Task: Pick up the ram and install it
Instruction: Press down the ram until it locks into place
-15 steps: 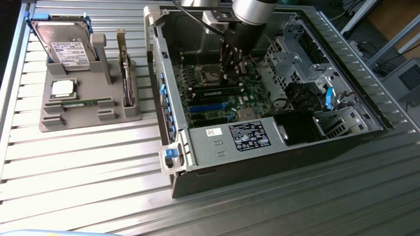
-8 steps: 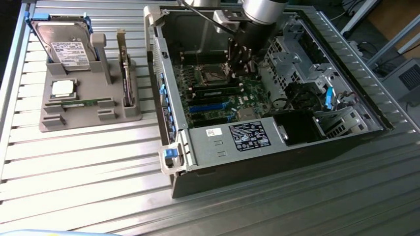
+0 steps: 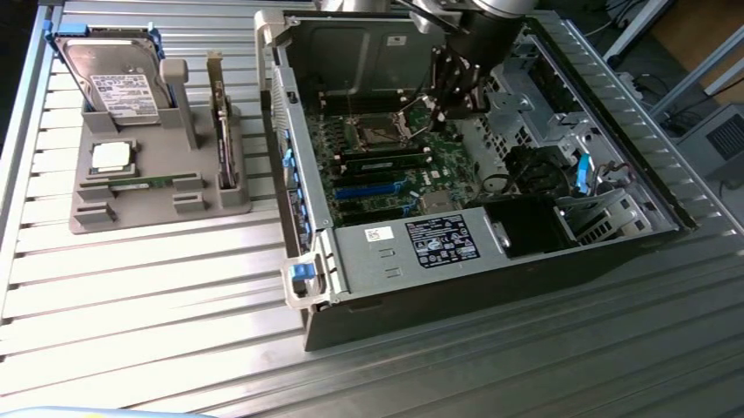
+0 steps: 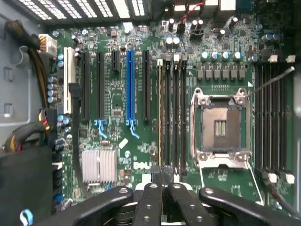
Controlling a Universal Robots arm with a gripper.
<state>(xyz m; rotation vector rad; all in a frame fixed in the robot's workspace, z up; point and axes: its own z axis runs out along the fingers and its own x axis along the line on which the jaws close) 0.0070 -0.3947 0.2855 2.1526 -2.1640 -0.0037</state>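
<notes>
Motherboard (image 3: 384, 157) lies exposed inside the open computer case (image 3: 465, 174) at the centre and right of the exterior view. The arm reaches down from the top edge into the case, and its end effector (image 3: 448, 104) hangs over the board near the empty processor socket (image 3: 382, 135). One ram stick (image 3: 384, 165) seems already seated in a slot just below that socket, lying flat across the board. At the left of the frame a grey holder (image 3: 157, 187) rests on the ribbed desk (image 3: 152, 296). It carries a hard drive (image 3: 117, 87) at its upper end, a square silver processor chip (image 3: 111, 157) in the middle, and a second ram stick (image 3: 222, 131) lying crosswise just below the chip, well apart from the arm.

In the wrist view the end effector (image 4: 163, 175) shows at the bottom centre, its fingers (image 4: 155, 179) pressed together with nothing between them. They point at the lower end of the memory slots (image 4: 171, 113) that run up the middle of the frame, left of the processor socket (image 4: 221, 127). The leftmost of these slots shows a yellowish strip (image 4: 160, 113) along its length, which is probably the edge of the seated stick.

Judged from this, one stick looks installed, with the closed fingers close above it, while the other waits in the holder.
</notes>
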